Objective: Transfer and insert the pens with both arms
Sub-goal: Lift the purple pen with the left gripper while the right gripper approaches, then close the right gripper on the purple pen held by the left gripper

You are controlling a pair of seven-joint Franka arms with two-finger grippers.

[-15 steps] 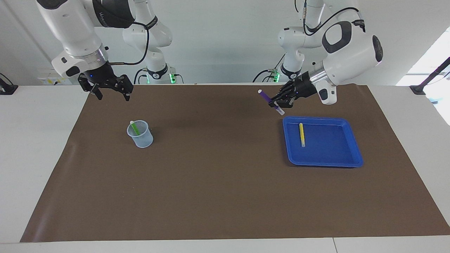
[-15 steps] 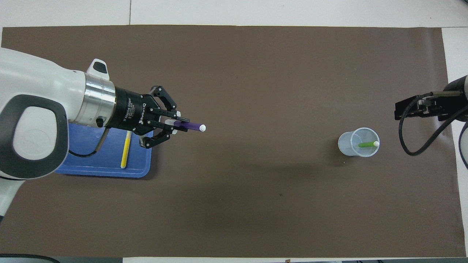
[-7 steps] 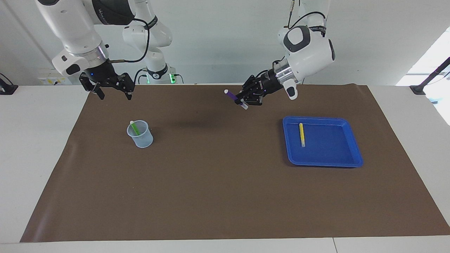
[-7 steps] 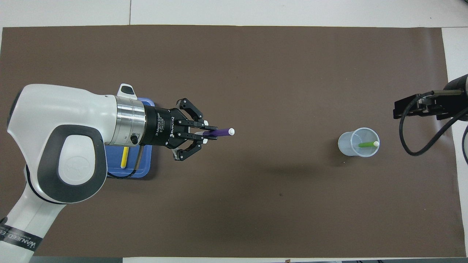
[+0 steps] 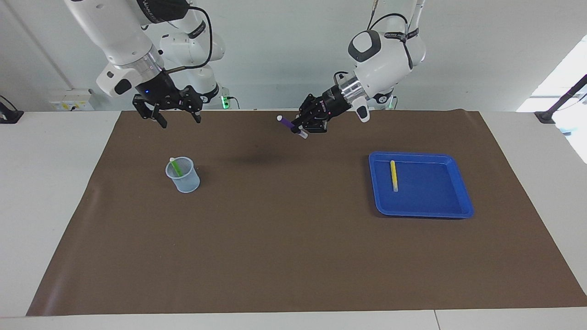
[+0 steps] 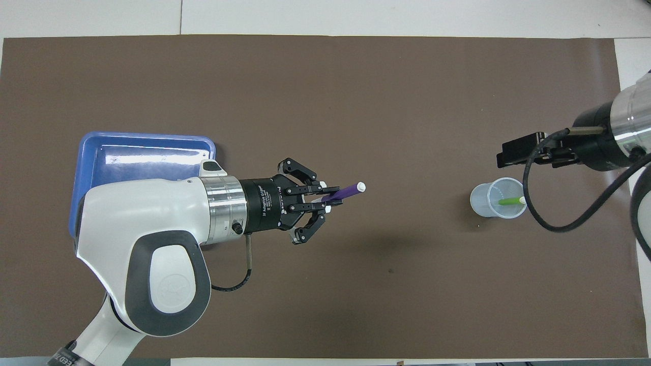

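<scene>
My left gripper (image 5: 301, 129) (image 6: 326, 196) is shut on the purple pen (image 5: 287, 123) (image 6: 347, 190) and holds it tilted in the air over the middle of the mat, its pale tip toward the right arm's end. My right gripper (image 5: 179, 120) (image 6: 509, 154) is open and empty, up in the air over the mat beside the clear cup (image 5: 184, 179) (image 6: 487, 197). The green pen (image 5: 175, 168) (image 6: 508, 201) leans inside that cup. The yellow pen (image 5: 393, 175) lies in the blue tray (image 5: 422, 212) (image 6: 145, 136); my left arm hides it in the overhead view.
A brown mat (image 5: 293, 256) covers most of the white table. My two white arms with green-lit bases (image 5: 208, 94) stand at the robots' edge. The cup stands toward the right arm's end, the tray toward the left arm's end.
My left gripper has carried the purple pen from beside the tray toward the middle of the mat. My right gripper has moved from the mat's edge toward the cup.
</scene>
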